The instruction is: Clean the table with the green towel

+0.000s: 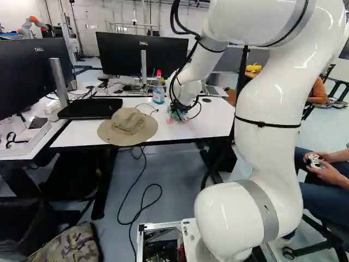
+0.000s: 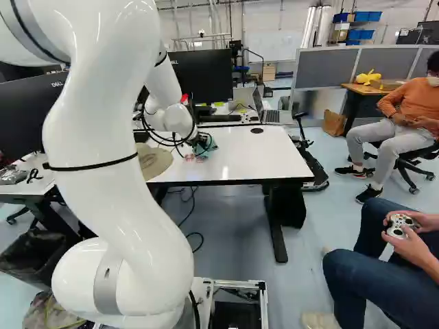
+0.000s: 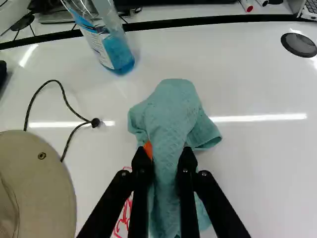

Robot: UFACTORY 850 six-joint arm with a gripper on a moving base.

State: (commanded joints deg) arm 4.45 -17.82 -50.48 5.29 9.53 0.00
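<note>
One black two-finger gripper [image 2: 202, 141], low over the white table [image 2: 264, 159]: fingers slightly parted, closed from both sides on a bunched green towel [image 3: 171, 111]. Towel folds: spread ahead of the fingertips, seemingly resting on the tabletop. Red marker scribbles [image 3: 124, 218]: on the table, beside the towel, hat side. One tan brimmed hat [image 3: 37, 183], black cord attached, near the towel. One clear bottle of blue liquid [image 3: 118, 52], upright, beyond the towel.
</note>
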